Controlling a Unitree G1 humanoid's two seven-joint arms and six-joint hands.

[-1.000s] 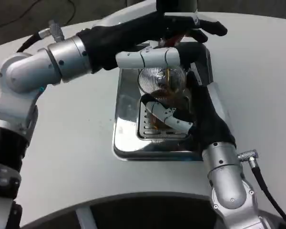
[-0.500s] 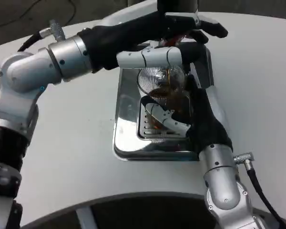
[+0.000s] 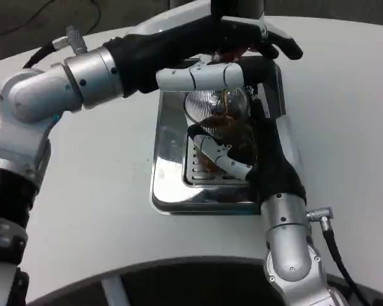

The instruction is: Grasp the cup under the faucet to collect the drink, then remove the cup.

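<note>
Clear cup (image 3: 220,115) on steel tray (image 3: 169,191) | right robot hand (image 3: 242,150) open around it | left robot hand (image 3: 233,54) state unclear

The clear ribbed plastic cup (image 3: 220,111) stands on the slotted metal drip tray (image 3: 172,172), under the left hand (image 3: 230,54).

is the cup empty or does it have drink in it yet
Partly filled: brown liquid shows inside the clear cup, with a thin brown stream falling into it. The right hand is open around it.

A round white tabletop (image 3: 96,210) carries a shiny rectangular steel drip tray (image 3: 169,191) near its middle; dark grey floor (image 3: 25,19) lies beyond the tabletop's far-left edge.
</note>
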